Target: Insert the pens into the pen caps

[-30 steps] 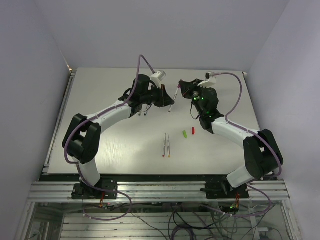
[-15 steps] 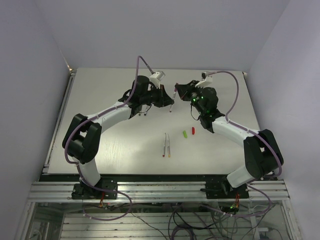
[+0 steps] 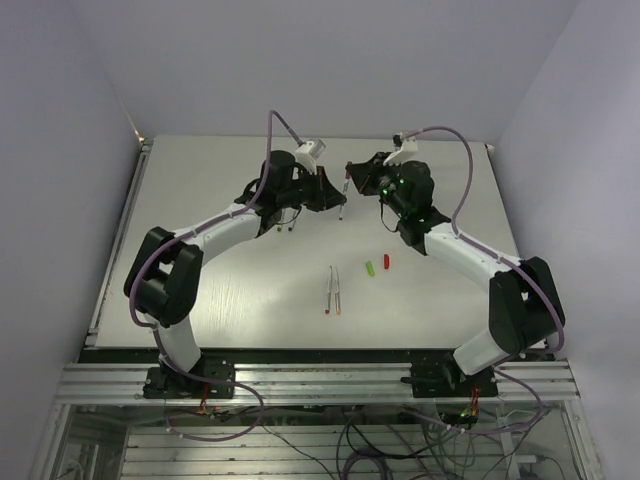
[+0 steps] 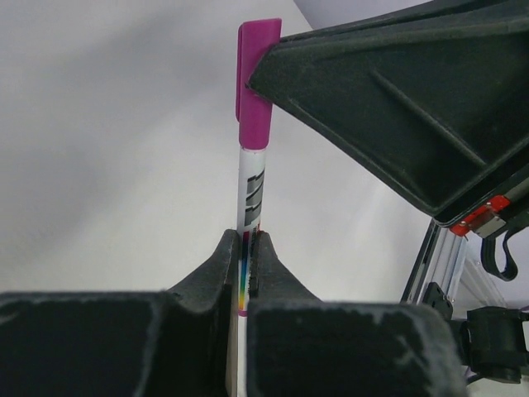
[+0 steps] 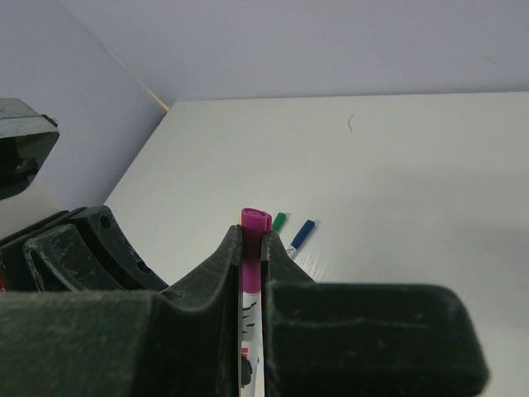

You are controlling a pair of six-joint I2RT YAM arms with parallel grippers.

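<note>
Since a second ago my right arm (image 3: 450, 245) has swung in toward the left arm (image 3: 215, 230), and the cap (image 4: 254, 91) now sits on the upper end of the pen (image 4: 250, 186). My left end effector (image 4: 245, 248) is clamped on the pen's barrel, holding it upright. My right end effector (image 5: 252, 244) is clamped on the purple cap, directly above. Both arms reach forward, elbows out, wrists meeting above the tabletop (image 3: 220, 290).

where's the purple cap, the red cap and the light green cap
purple cap (image 4: 255, 124), left wrist view, its top middle
red cap (image 3: 387, 262), top view, its middle
light green cap (image 3: 369, 268), top view, its middle
</note>
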